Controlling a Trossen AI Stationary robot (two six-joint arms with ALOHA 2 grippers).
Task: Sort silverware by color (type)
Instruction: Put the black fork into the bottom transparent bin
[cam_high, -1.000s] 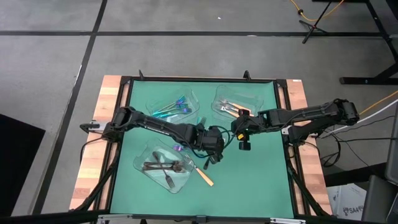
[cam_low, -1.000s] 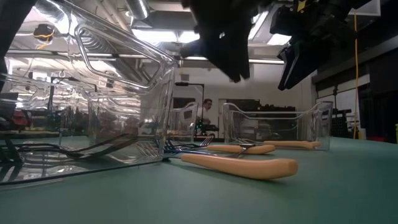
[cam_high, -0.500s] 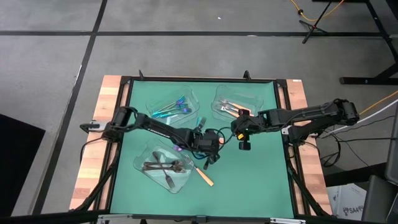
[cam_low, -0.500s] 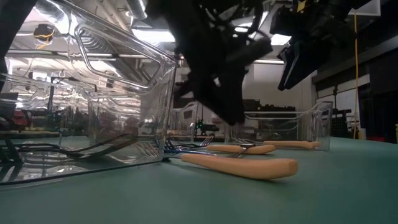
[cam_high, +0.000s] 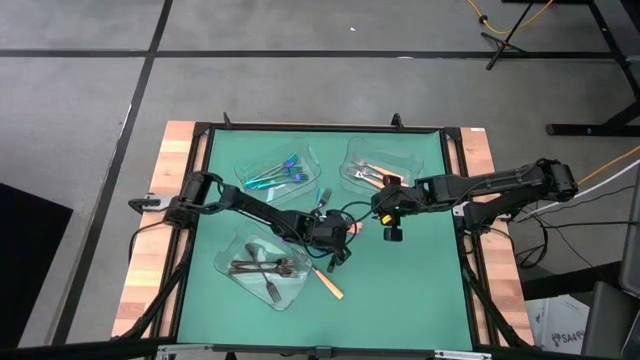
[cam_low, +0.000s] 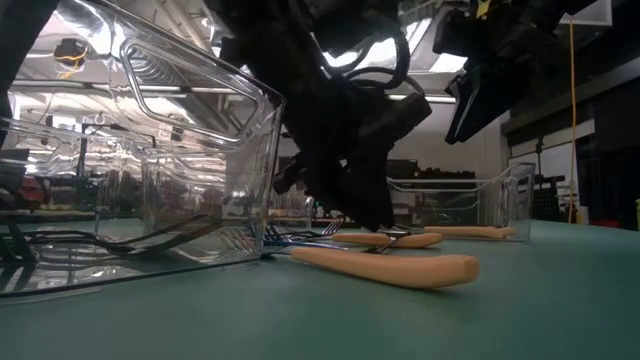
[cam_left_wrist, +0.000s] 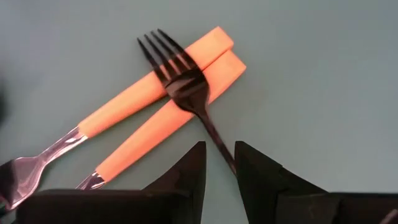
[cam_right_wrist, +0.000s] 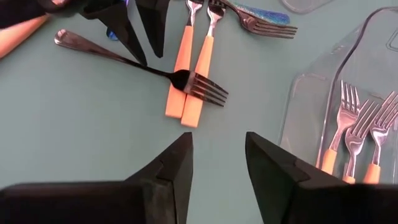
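Observation:
A dark fork (cam_left_wrist: 180, 81) lies on the green mat with its tines resting across two orange-handled forks (cam_left_wrist: 143, 112). My left gripper (cam_left_wrist: 219, 168) is low over the mat at mid-table (cam_high: 345, 232). It is open, with one finger on either side of the dark fork's handle (cam_right_wrist: 124, 61). I cannot see whether a finger touches the handle. My right gripper (cam_right_wrist: 217, 162) hangs open above the mat (cam_high: 390, 228), just to the right of these forks, and holds nothing.
Three clear trays stand on the mat: iridescent pieces at the far left (cam_high: 280, 170), orange-handled forks at the far right (cam_high: 378, 165), dark forks near the front (cam_high: 262, 265). A loose orange-handled piece (cam_high: 328, 283) lies beside the front tray. An iridescent fork (cam_right_wrist: 261, 15) lies close to the pair.
My left gripper has come down from well above the mat to just over it, tipping further forward, and now straddles the dark fork's handle. Its finger gap looks unchanged. The forks have not moved.

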